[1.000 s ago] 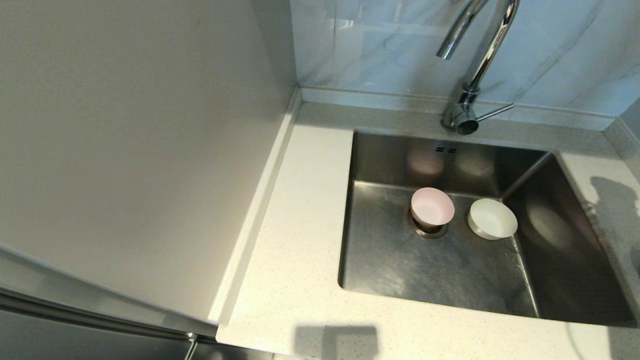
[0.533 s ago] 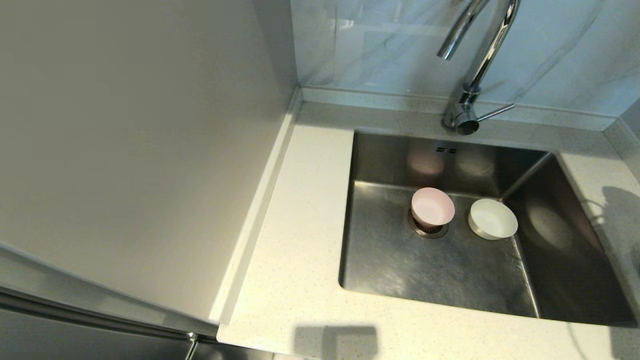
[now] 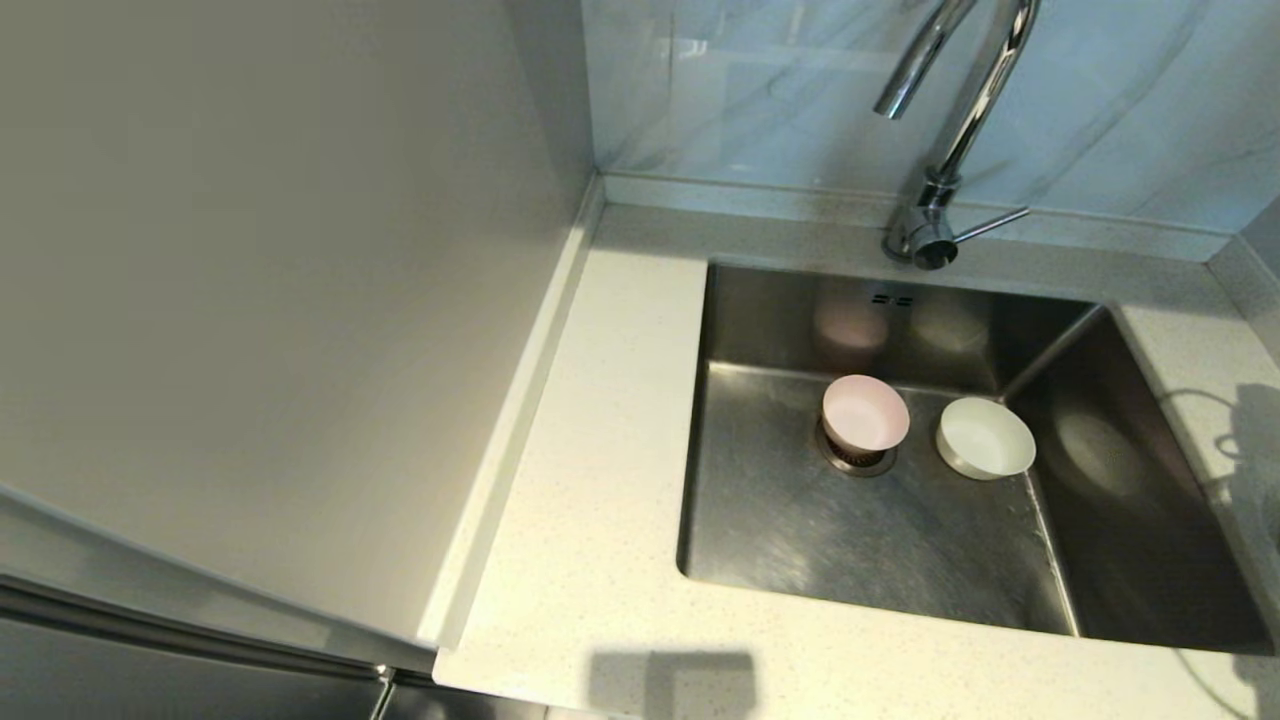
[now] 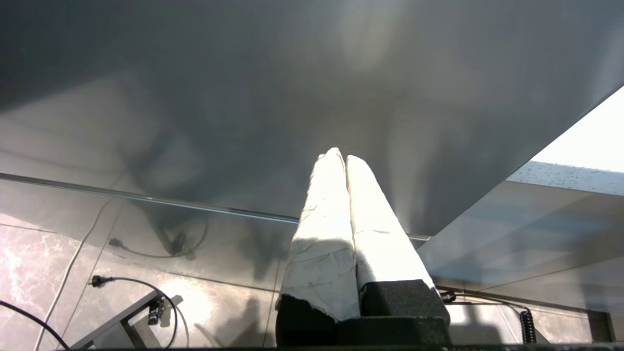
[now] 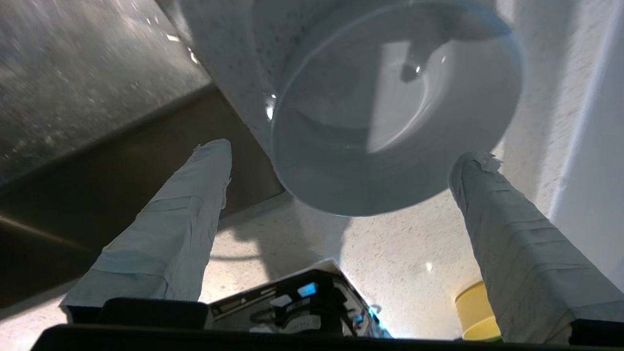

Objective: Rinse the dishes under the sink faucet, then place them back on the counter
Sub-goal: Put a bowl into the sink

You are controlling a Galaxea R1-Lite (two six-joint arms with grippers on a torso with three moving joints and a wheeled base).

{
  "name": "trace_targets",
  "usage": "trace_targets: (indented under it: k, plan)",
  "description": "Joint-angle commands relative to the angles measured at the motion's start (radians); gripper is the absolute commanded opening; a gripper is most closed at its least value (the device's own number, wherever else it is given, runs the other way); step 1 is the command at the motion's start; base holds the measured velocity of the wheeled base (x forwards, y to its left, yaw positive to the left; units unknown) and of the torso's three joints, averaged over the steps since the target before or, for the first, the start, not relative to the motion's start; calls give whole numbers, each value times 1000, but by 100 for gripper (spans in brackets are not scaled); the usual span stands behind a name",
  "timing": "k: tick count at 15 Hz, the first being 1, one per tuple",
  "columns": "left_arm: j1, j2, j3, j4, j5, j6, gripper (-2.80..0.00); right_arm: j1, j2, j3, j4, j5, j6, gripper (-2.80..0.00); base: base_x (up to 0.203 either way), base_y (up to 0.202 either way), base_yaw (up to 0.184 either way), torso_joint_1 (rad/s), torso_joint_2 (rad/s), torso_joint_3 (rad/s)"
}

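Sink point(image 3: 760, 520): brushed steel | pink bowl point(image 3: 865, 412), white bowl point(image 3: 985, 437): round, smooth | right gripper point(image 5: 341, 151): spread beside glossy grey-white bowl point(image 5: 395, 107) | left gripper point(image 4: 340, 161): pressed together, empty

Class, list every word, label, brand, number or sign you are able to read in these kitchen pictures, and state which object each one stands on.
None can be read.
Pale pink round bowl, white round bowl, light grey-white round bowl: plain, no print.
Shiny chrome gooseneck faucet and square brushed steel sink: no brand visible.
Small black device below the right gripper: lit blue patches, too blurred to read.
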Motion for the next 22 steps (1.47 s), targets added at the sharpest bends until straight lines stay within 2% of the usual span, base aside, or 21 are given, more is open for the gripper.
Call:
trace_targets:
  k: [1, 8, 18, 19, 22]
  plan:
    - [0, -3, 0, 0, 0, 0, -280, -12, 26, 37, 8, 1, -1, 0, 0, 0, 0, 0, 0, 0]
    - [0, -3, 0, 0, 0, 0, -280, -11, 52, 75, 2, 36, -4, 0, 0, 0, 0, 0, 0, 0]
    - [0, -3, 0, 0, 0, 0, -280, -11, 79, 72, -70, 21, -13, 0, 0, 0, 0, 0, 0, 0]
    - [0, -3, 0, 0, 0, 0, -280, -11, 79, 70, -70, 19, -19, -280, 0, 0, 0, 0, 0, 0]
    - [0, -3, 0, 0, 0, -1, -280, -11, 78, 72, -70, 19, -33, -280, 0, 0, 0, 0, 0, 0]
